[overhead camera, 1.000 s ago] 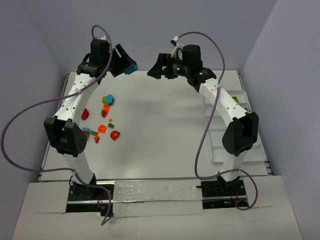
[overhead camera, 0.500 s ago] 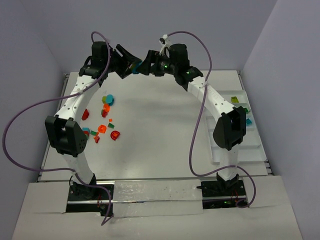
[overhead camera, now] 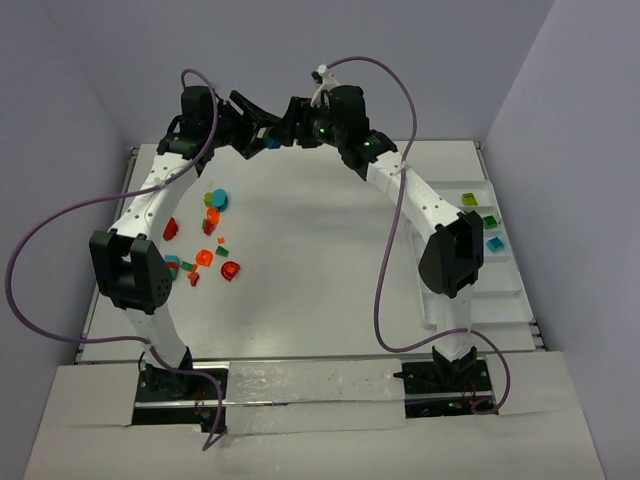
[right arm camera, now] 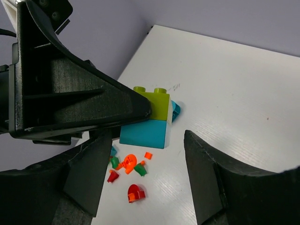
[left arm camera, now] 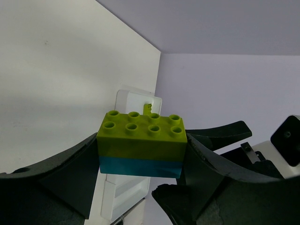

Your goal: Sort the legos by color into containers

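My left gripper (overhead camera: 260,128) is raised high over the far edge of the table. It is shut on a lime brick stacked on a teal brick (overhead camera: 272,141), seen close in the left wrist view (left arm camera: 140,145). My right gripper (overhead camera: 287,130) is open and faces this stack from the right. In the right wrist view the stack (right arm camera: 149,123) sits just ahead of the gap between my open right fingers (right arm camera: 93,173). Several red, orange, green and teal legos (overhead camera: 208,240) lie loose on the left of the table. The white divided tray (overhead camera: 452,283) is at the right.
The tray holds a lime (overhead camera: 470,199), a green (overhead camera: 489,221) and a teal lego (overhead camera: 494,243) in separate far compartments. The right arm reaches across the back of the table. Purple cables loop beside both arms. Walls stand close behind.
My right gripper has swung left across the back of the table until it meets the left gripper's stack. The left gripper has shifted slightly right, still holding the stack.
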Action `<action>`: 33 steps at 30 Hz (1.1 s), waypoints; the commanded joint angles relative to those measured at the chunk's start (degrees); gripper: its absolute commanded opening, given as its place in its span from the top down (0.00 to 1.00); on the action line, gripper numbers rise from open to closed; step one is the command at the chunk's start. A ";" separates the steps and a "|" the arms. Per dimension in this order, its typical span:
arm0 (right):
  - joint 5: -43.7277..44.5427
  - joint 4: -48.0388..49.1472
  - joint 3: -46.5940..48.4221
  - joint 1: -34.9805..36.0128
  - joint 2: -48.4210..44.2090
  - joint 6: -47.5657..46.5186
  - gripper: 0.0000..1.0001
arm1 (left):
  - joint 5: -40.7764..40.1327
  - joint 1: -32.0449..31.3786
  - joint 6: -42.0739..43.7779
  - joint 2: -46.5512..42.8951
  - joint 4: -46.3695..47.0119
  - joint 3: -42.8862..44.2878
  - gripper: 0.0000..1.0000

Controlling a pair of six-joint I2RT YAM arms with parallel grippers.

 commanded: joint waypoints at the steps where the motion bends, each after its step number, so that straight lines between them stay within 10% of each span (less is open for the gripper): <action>1: 1.29 1.05 1.76 0.53 0.10 -2.12 0.32 | 2.23 0.25 -2.22 -3.15 4.05 -0.24 1.00; 6: 0.67 0.96 1.06 0.62 -0.08 -2.47 0.38 | 2.71 0.46 -2.26 -3.28 4.57 -0.68 1.00; 14: -0.46 1.08 1.99 0.59 0.68 -3.00 0.81 | 3.96 0.51 -1.39 -3.06 5.46 -0.41 0.87; 16: -1.65 1.30 1.77 0.50 0.32 -3.38 0.93 | 4.58 0.62 -0.10 -3.23 6.75 -0.79 0.66; 19: -6.38 2.05 0.10 0.09 -1.39 -4.09 1.00 | 6.29 1.30 3.37 -3.32 8.09 -0.94 0.03; 26: -20.27 3.63 -8.51 -4.12 -8.33 -5.87 1.00 | 13.06 7.81 17.17 -6.25 13.20 -4.27 0.01; 33: -38.62 -2.46 -12.89 -7.34 -12.90 -17.59 1.00 | 44.32 13.86 23.23 -10.41 36.42 -15.27 0.01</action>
